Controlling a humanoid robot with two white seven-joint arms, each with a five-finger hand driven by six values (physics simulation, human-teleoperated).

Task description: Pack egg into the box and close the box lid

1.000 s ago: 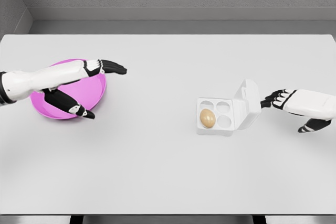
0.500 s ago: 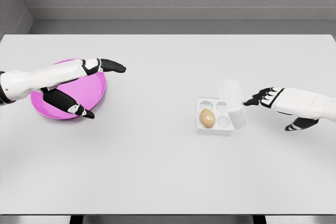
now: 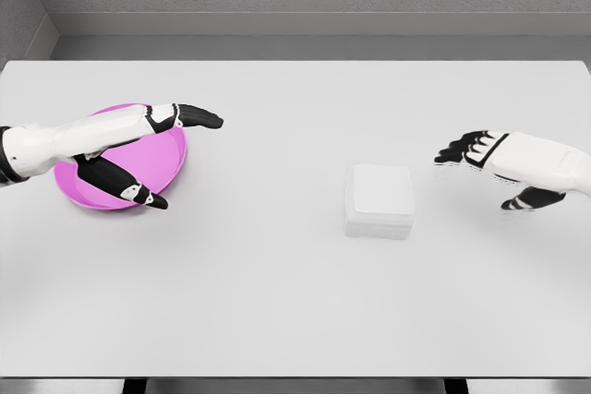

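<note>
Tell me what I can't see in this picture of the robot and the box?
Head view, the only one:
- Inside of the box: its shut lid covers it, so no egg shows.
- Bowl: the left hand and its arm cover much of it.
- Right hand: its arm is cut off by the picture's right edge.
- Table: its legs are cut off by the bottom edge.

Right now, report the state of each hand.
Left hand: open, fingers extended over the pink bowl, holding nothing.
Right hand: open, fingers spread, holding nothing, apart from the closed box.
</note>
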